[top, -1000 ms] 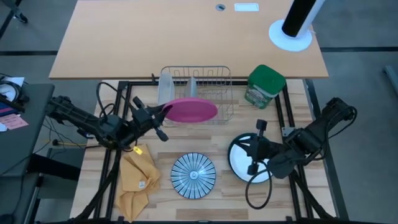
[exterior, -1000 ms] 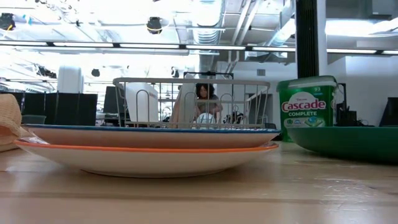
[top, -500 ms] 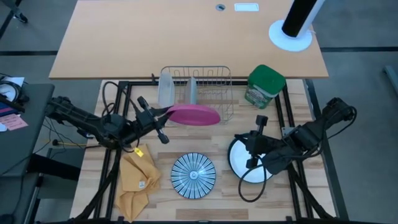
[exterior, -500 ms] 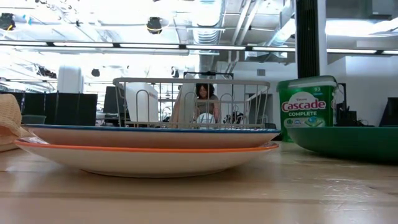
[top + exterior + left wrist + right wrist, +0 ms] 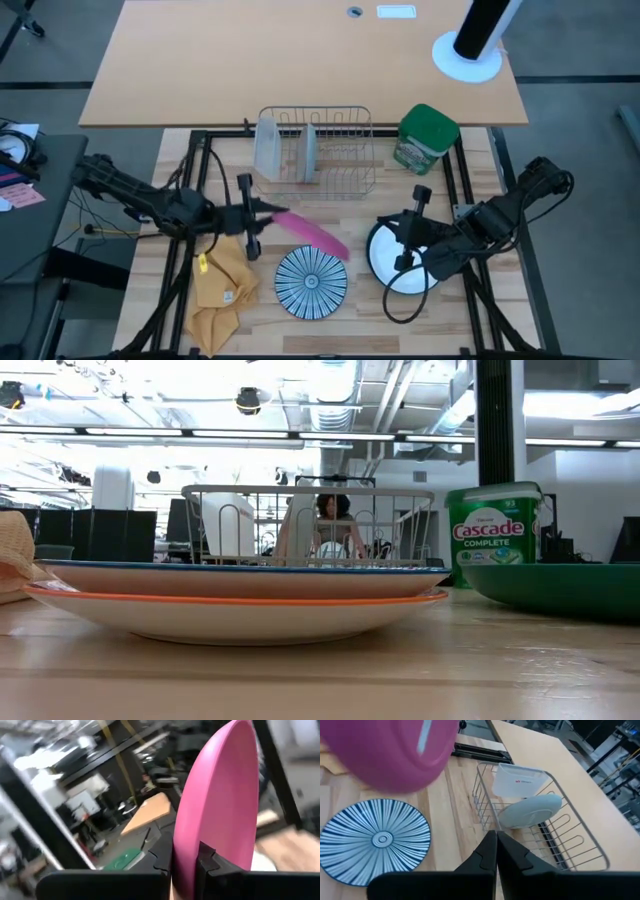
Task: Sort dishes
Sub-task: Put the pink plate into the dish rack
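Observation:
My left gripper (image 5: 262, 213) is shut on the magenta-pink plate (image 5: 312, 236), which hangs tipped on edge above the table between the wire rack (image 5: 335, 150) and the blue-striped plate (image 5: 311, 282). That striped plate lies flat on an orange-rimmed one (image 5: 240, 615). A grey plate (image 5: 530, 810) stands on edge in the rack. My right gripper (image 5: 496, 845) is shut on nothing and hovers over the white plate with the dark green rim (image 5: 385, 262), which lies flat at the right. My left gripper pinches the pink plate's rim (image 5: 186, 870) between its two fingers, coming about level from the table's left side. The plate is lifted clear and stands tipped on edge, reaching away from the fingers toward the table's right.
A frosted container (image 5: 268, 145) stands in the rack's left end. The green canister (image 5: 427, 138) sits to the right of the rack. A yellow cloth (image 5: 222, 282) lies crumpled at the near left. A person shows in the room behind the rack (image 5: 335, 525).
My left gripper has rolled and carried the pink plate from the rack's front edge toward the near side. The plate has turned from a lesser tilt to standing tipped on edge and stays clear of the table.

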Controlling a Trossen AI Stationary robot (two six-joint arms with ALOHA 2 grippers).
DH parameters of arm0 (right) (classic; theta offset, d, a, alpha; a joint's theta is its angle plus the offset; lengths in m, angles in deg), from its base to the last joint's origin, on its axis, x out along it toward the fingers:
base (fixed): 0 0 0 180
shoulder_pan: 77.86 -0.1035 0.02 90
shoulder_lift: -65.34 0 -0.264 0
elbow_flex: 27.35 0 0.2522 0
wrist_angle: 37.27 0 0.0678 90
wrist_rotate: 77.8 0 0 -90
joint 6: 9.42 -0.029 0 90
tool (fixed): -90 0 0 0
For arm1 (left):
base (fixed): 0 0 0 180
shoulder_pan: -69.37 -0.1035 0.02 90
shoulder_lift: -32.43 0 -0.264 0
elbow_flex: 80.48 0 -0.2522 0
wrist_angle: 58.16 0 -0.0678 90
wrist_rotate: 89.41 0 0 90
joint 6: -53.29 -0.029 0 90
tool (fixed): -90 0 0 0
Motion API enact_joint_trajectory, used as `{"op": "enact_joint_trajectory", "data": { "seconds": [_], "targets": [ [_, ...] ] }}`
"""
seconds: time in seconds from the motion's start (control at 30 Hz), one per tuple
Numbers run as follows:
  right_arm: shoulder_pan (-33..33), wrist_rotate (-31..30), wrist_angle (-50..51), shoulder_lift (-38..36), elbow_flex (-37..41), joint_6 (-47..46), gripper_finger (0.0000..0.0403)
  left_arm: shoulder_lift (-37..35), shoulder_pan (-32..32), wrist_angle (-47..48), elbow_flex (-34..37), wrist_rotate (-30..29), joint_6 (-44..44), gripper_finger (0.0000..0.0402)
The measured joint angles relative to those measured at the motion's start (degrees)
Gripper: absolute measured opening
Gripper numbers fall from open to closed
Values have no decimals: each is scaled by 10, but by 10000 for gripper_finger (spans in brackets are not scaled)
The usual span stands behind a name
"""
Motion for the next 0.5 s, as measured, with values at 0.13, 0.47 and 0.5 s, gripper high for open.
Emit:
{"op": "enact_joint_trajectory", "data": {
  "seconds": [0.13, 0.47, 0.5],
  "targets": [
    [0, 2, 0, 0, 0, -34, 13, 16, 26, 15, 0, 11, -127, 16],
    [0, 14, -3, 0, 0, -89, 13, 73, 117, 41, 0, 13, -671, 16],
    [0, 14, -3, 0, 0, -92, 13, 77, 125, 51, 0, 12, -738, 16]
  ]
}}
